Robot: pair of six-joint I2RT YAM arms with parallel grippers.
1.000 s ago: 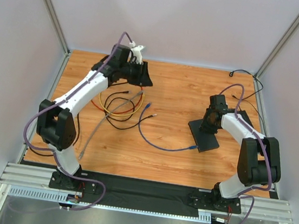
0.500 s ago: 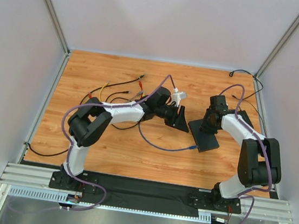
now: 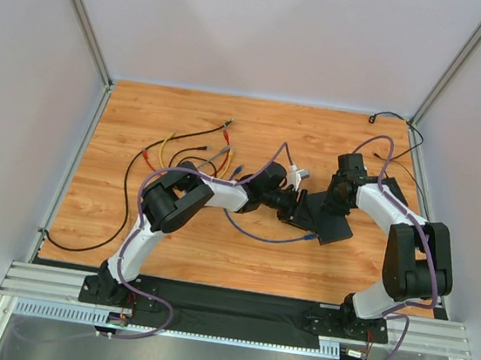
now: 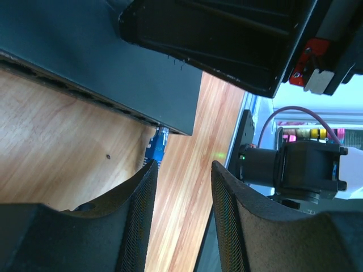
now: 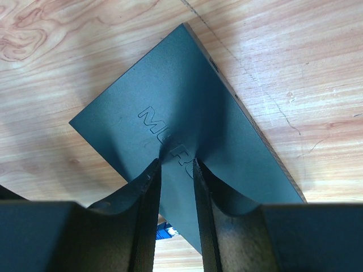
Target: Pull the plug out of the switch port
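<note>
The switch [image 3: 335, 228] is a flat black box on the right of the wooden table. A blue plug [image 3: 309, 237] on a blue cable [image 3: 256, 233] sits in a port on its near edge. My right gripper [image 3: 333, 200] rests fingertips-down on the switch top [image 5: 187, 102], jaws narrowly apart with nothing between them [image 5: 177, 161]. My left gripper [image 3: 303, 207] is at the switch's left side, open and empty [image 4: 181, 170]. In the left wrist view the plug [image 4: 156, 148] lies just beyond my left finger [image 4: 139, 209]. The plug also shows in the right wrist view [image 5: 167, 231].
Loose cables, yellow, red, grey and black [image 3: 181, 160], lie at the back left. A long black cord [image 3: 122, 218] runs toward the left edge. A small black connector with a thin cord [image 3: 375, 118] lies at the back right corner. Grey walls enclose the table.
My left arm has swung from the back left across the table to the switch's left side. The right gripper and the switch have stayed put.
</note>
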